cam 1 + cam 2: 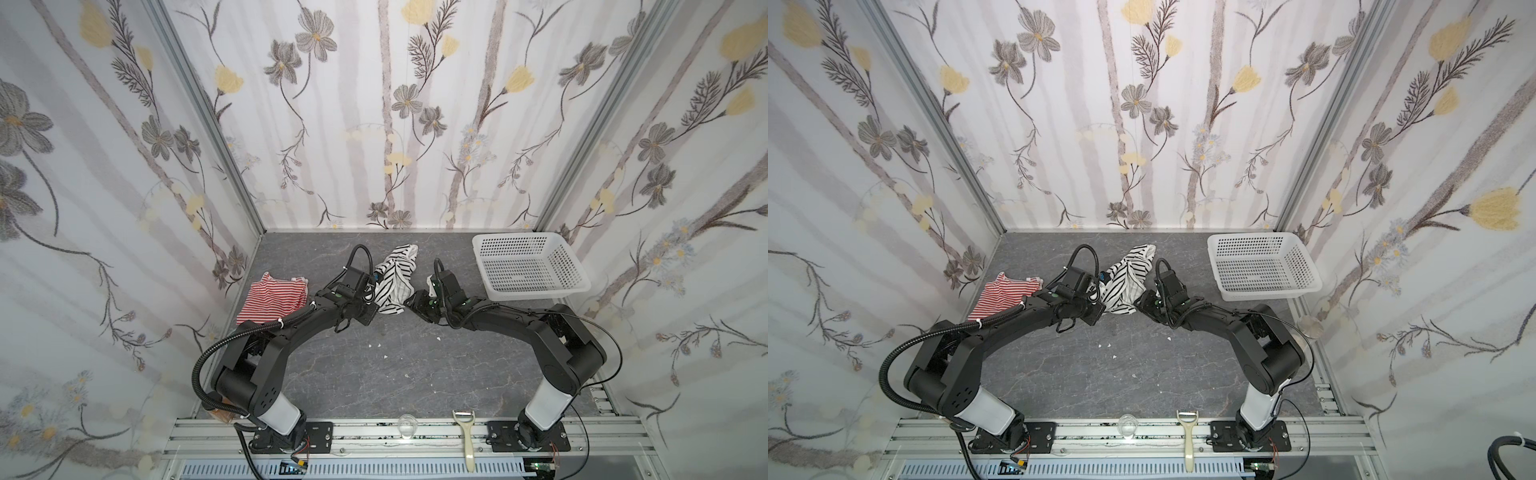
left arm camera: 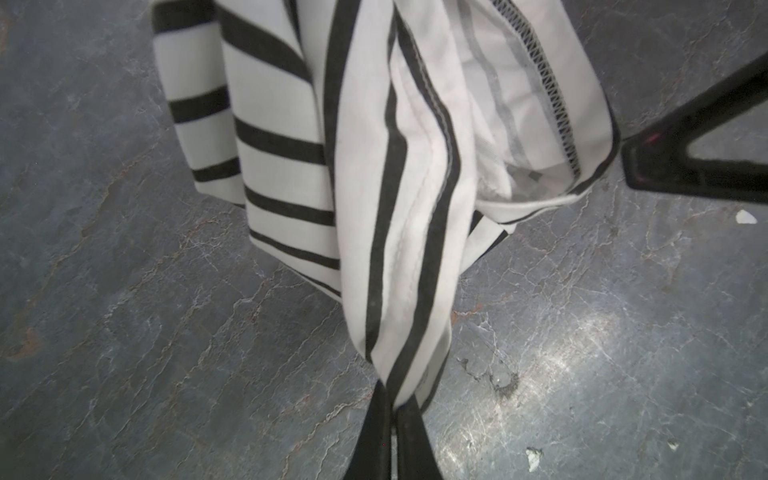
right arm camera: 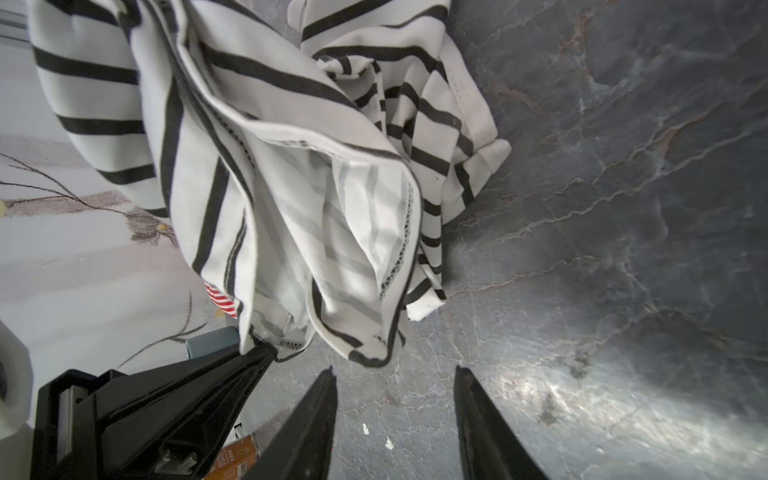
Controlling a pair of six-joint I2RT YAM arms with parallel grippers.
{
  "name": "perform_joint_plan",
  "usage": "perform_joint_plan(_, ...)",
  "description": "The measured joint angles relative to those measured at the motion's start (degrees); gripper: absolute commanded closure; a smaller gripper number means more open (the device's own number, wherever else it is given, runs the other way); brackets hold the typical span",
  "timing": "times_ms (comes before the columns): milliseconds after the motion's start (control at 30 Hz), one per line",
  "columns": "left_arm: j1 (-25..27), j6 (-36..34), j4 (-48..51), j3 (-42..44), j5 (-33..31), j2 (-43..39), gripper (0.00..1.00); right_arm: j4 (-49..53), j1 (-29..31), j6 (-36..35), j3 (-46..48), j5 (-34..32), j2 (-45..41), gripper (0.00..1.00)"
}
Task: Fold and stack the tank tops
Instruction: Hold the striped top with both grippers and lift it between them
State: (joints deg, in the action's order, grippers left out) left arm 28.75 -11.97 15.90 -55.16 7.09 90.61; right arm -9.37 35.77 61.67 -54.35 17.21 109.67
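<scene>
The left pincer point(image 2: 392, 411) is clamped tight on a narrow fold of the white tank top with thin black stripes point(image 2: 374, 166). The cloth runs away from its tips in a bunched, twisted column. The right pincer point(image 3: 395, 386) has its jaws moderately apart with nothing between them. It sits just beside the loose hem of the same top, not touching it. In both top views the two pincers face each other across that garment, near the middle of the dark grey marbled surface point(image 1: 395, 374). Part of the cloth is lifted, and its far end appears to rest on the surface. The red-and-white striped tank top point(image 1: 272, 299) lies flat to the left, partly hidden behind the left arm. The white perforated plastic basket point(image 1: 536, 291) stands at the far right.

Several things could go wrong from here. The left grip looks thin, so a sharp pull could slide the fold out. The hem in front of the right pincer is doubled over, so closing there may catch two layers or the wrong edge and leave the top twisted when it is spread. The two pincers are close together, so a careless reach could knock one into the other. A wide sweep of the left arm might also drag the red-striped top out of shape.

No brand or label can be read on either top. An orange-brown packet point(image 3: 232, 461) at the edge of the right wrist view carries print too blurred to make out.
</scene>
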Motion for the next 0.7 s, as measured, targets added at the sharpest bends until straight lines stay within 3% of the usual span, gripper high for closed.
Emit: perform_joint_plan(700,0.0,-0.02,0.24,0.63,3.65,0.09,1.0,-6.64,1.38,7.52,0.42,0.87,4.15,0.63)
